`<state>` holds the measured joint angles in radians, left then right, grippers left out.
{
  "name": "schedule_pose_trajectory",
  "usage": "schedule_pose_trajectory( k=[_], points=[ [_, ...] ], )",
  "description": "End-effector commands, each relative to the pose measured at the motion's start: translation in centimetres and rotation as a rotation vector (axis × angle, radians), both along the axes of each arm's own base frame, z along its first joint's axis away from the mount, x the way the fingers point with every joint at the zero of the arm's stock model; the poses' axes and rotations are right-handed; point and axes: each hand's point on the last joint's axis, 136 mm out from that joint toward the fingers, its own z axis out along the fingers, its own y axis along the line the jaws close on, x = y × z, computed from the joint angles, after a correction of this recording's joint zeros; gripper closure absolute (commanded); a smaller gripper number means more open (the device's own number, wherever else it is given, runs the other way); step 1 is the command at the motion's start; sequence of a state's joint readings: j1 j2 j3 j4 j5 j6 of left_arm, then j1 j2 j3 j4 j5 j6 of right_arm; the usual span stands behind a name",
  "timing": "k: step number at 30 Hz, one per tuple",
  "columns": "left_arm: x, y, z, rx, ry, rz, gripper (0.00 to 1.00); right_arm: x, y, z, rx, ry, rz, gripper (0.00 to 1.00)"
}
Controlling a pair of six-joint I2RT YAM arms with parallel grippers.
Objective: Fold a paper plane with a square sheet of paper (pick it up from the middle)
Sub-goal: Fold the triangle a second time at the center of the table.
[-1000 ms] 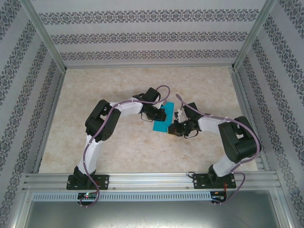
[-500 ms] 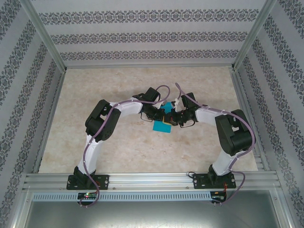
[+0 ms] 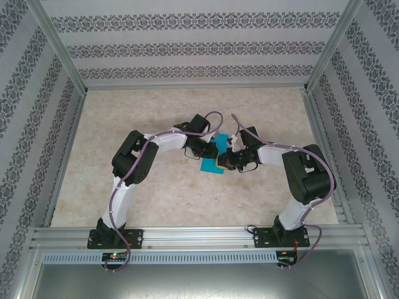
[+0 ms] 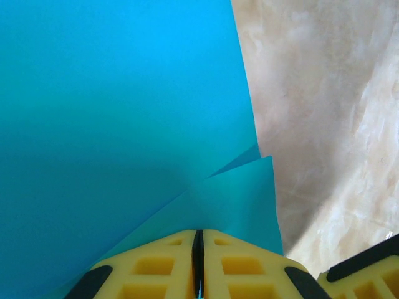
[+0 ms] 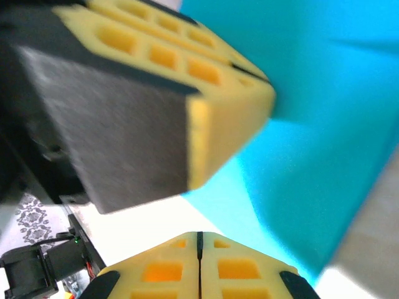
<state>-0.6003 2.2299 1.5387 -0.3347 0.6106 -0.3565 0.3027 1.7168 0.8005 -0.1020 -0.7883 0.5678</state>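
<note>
The thin teal-blue square sheet of paper, part-folded, is at mid beige table; left gripper pinches it; right gripper is closed beside it, seemingly empty; align edges before creasing.

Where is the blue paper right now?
Seen from above, the paper is at the middle of the table, pinched in the left gripper, the right gripper close beside it.

The left arm and right arm have white links, black joints, lilac cables and yellow grid-celled fingers.
</note>
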Motion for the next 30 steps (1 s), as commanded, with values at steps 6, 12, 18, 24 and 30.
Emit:
schedule_pose_trajectory(
  k=[6,12,18,24,30],
  points=[
    [-5.3,6.1,-10.3,0.306,0.240,0.042,0.86,0.6,0.2,-0.1,0.002,-0.029,-0.004,0.93],
    [-5.2,6.1,-10.0,0.289,0.248,0.049,0.86,2.1,0.8,-0.8,-0.005,-0.030,-0.019,0.93],
    [-5.0,5.9,-9.5,0.266,0.251,0.057,0.86,2.1,0.8,-2.9,-0.040,0.005,-0.008,0.93],
    [-4.6,6.0,-9.0,0.254,0.244,0.065,0.86,0.2,-0.8,-5.1,-0.137,0.051,0.019,0.93],
    [-3.8,6.7,-8.3,0.246,0.235,0.083,0.86,-2.0,-2.4,-5.4,-0.199,0.077,0.018,0.93]
  ],
)
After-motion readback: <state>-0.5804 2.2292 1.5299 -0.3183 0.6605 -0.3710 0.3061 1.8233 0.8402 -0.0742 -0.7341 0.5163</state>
